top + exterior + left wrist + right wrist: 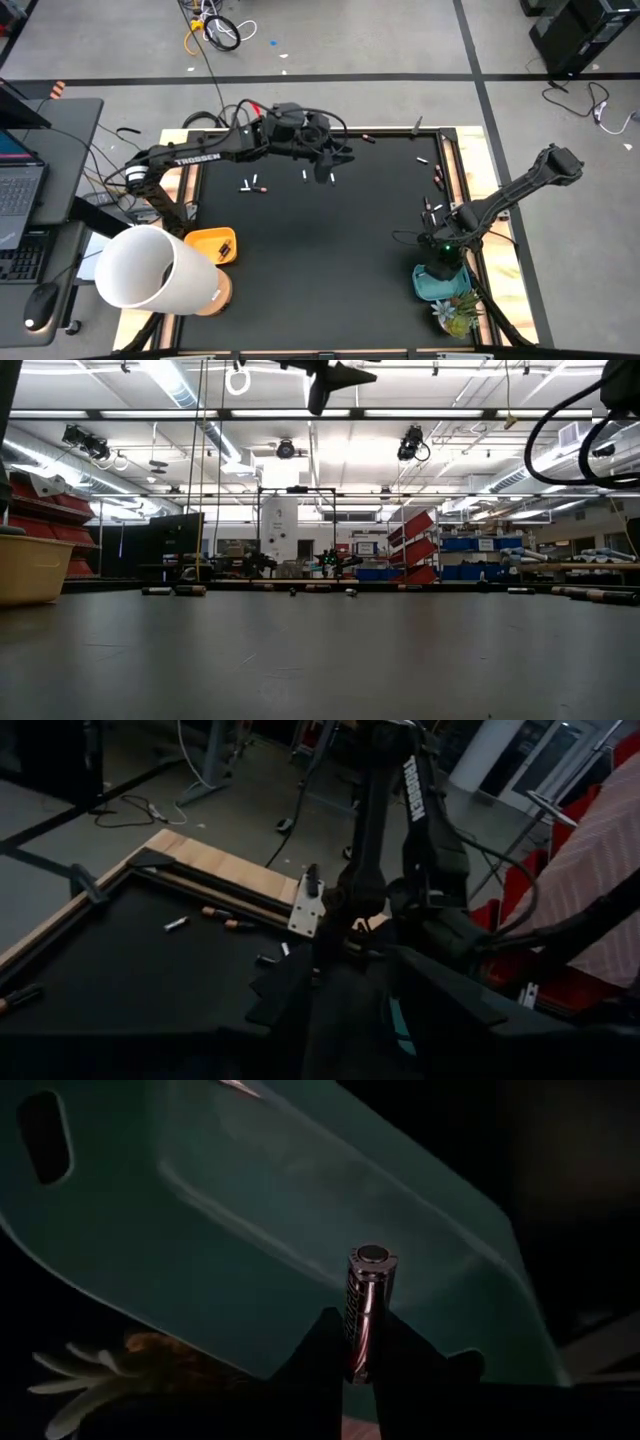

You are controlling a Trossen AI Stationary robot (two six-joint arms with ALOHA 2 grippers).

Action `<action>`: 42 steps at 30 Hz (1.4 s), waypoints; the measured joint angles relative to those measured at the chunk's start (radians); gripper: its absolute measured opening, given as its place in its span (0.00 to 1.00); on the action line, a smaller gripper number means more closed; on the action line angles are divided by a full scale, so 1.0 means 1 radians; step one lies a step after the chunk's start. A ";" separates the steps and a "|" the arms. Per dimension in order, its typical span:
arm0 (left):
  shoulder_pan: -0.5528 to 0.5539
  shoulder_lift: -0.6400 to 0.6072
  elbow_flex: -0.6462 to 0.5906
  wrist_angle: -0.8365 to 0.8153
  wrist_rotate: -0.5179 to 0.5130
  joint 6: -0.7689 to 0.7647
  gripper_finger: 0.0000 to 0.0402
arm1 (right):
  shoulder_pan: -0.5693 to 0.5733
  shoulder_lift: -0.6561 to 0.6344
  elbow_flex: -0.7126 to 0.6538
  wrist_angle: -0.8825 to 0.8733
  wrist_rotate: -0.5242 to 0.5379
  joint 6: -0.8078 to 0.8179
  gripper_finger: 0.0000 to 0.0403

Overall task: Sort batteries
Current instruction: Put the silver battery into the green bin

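High view: left gripper [331,166] hangs over the far middle of the black surface [320,260], fingers parted, nothing between them; loose batteries [252,185] lie just beside it, more along the right edge. Right gripper [443,262] is over the teal bin [432,288] at the near right corner. An orange bin [212,243] sits at the left edge beside a white cylinder [140,267]. Low view: batteries [176,590] lie scattered along the far edge of the surface. Left wrist view: a few batteries [215,918] lie near the wooden border [215,867]. Right wrist view: right gripper [362,1342] is clamped on one battery [364,1316], held upright above the teal bin [200,1230].
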 joint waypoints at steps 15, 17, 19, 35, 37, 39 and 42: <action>-0.001 0.000 0.000 0.007 0.001 0.008 0.39 | 0.002 0.000 -0.037 0.125 -0.054 0.044 0.15; -0.001 0.000 0.000 0.006 0.001 0.008 0.39 | 0.002 0.000 -0.037 0.125 -0.049 0.050 0.19; -0.001 0.000 0.000 0.007 0.001 0.008 0.39 | 0.002 0.000 -0.037 0.125 -0.047 0.061 0.22; -0.001 0.000 0.000 0.017 0.001 0.009 0.39 | -0.058 -0.010 0.288 -0.211 0.112 0.036 0.30; -0.002 0.000 0.000 0.032 0.001 0.009 0.39 | -0.094 -0.010 0.310 -0.286 0.179 0.023 0.30; -0.003 0.000 0.000 0.043 0.001 0.009 0.39 | -0.133 -0.010 0.316 -0.336 0.244 0.003 0.30; -0.003 0.000 0.000 0.055 0.001 0.009 0.39 | -0.203 -0.010 0.312 -0.346 0.314 -0.042 0.30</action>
